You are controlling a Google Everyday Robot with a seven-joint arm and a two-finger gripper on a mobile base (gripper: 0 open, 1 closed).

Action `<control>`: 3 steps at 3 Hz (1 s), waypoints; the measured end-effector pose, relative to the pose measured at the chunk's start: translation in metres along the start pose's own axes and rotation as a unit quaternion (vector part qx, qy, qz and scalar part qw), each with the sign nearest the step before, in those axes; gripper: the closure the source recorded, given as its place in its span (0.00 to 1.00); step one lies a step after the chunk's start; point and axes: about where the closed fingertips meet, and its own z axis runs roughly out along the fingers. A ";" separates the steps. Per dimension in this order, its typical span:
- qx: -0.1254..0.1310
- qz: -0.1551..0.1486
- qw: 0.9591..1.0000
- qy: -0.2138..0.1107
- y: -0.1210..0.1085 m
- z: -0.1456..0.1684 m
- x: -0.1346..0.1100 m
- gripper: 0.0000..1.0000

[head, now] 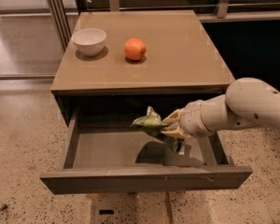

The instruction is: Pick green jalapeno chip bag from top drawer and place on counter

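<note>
The green jalapeno chip bag (150, 123) is crinkled and hangs in the air above the inside of the open top drawer (144, 178), casting a shadow on the drawer floor. My gripper (171, 126) is shut on the bag's right end, and the white arm reaches in from the right. The bag is below the level of the tan counter (177, 55), just in front of its front edge.
A white bowl (89, 40) and an orange fruit (135, 49) stand on the counter's left half. Speckled terrazzo floor surrounds the cabinet. A metal frame rises at the back left.
</note>
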 end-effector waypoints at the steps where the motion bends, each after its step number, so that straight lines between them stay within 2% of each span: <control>1: 0.050 -0.043 0.997 -0.045 -0.014 -0.047 -0.053 1.00; 2: 0.051 -0.046 0.997 -0.048 -0.013 -0.047 -0.054 1.00; 3: 0.069 -0.040 0.995 -0.067 -0.016 -0.054 -0.061 1.00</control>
